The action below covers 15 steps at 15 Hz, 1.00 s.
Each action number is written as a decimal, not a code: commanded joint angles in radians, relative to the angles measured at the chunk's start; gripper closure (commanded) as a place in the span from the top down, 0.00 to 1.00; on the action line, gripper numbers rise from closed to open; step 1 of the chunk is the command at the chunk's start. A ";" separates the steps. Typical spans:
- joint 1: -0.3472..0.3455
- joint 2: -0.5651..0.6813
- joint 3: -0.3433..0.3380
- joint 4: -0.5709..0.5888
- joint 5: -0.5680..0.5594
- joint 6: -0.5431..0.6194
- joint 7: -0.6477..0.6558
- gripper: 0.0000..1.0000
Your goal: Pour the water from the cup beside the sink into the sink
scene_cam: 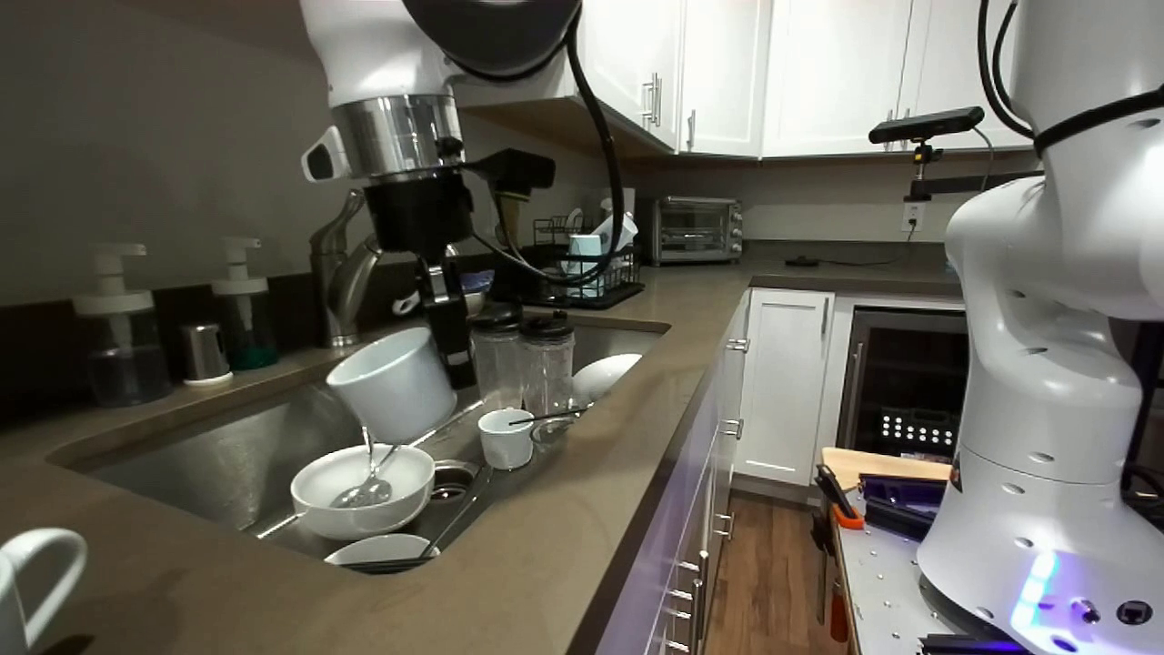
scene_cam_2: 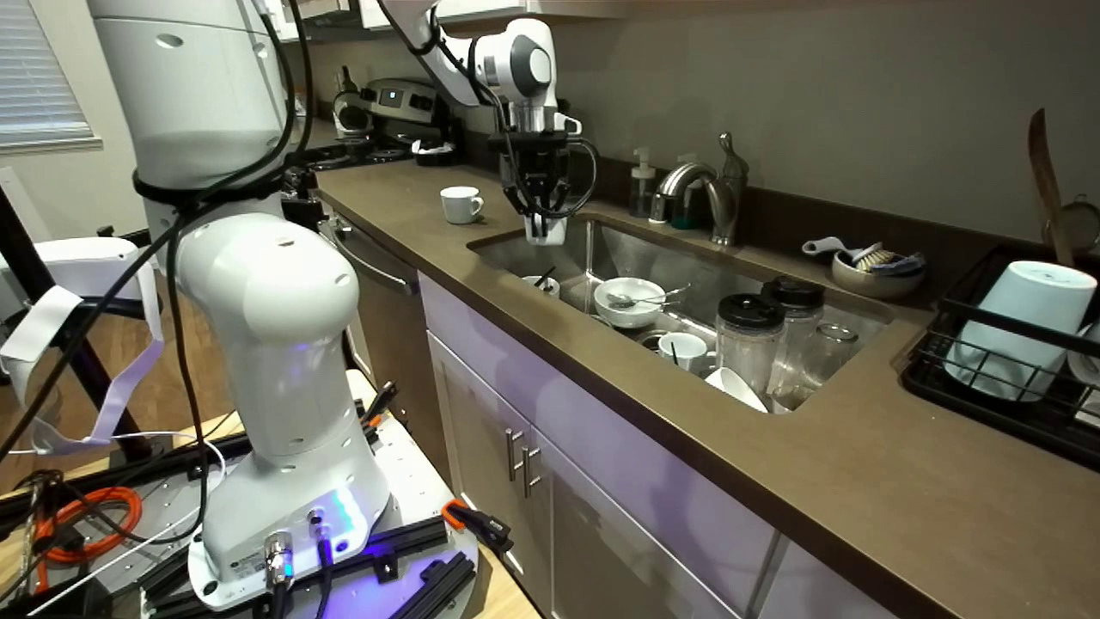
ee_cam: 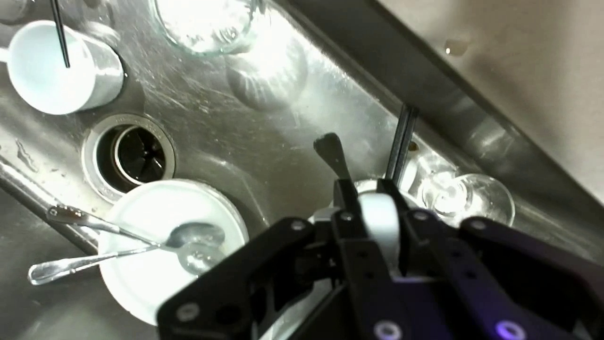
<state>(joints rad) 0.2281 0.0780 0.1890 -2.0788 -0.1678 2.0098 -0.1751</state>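
One white cup [scene_cam: 400, 400], aslant over the sink [scene_cam: 227, 464], in the clamp of the tool [ee_cam: 369, 190], jaws narrowly parted.

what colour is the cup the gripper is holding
White, with no pattern visible on the cup; it shows best in an exterior view.

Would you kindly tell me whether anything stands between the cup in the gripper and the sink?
Nothing visible does: the gripper holds the cup tilted over the sink, with no barrier showing in between. Inside the sink, though, the bowl with spoons might catch some of what is poured.
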 commanded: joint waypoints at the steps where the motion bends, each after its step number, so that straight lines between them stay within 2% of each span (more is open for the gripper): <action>1: -0.002 0.009 0.005 0.051 -0.088 -0.117 0.007 0.06; 5: 0.003 0.031 0.006 0.086 -0.214 -0.205 0.001 0.06; 15: 0.030 0.167 0.004 0.248 -0.429 -0.456 -0.010 0.06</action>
<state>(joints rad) 0.2399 0.1996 0.1921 -1.9118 -0.5242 1.6443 -0.1776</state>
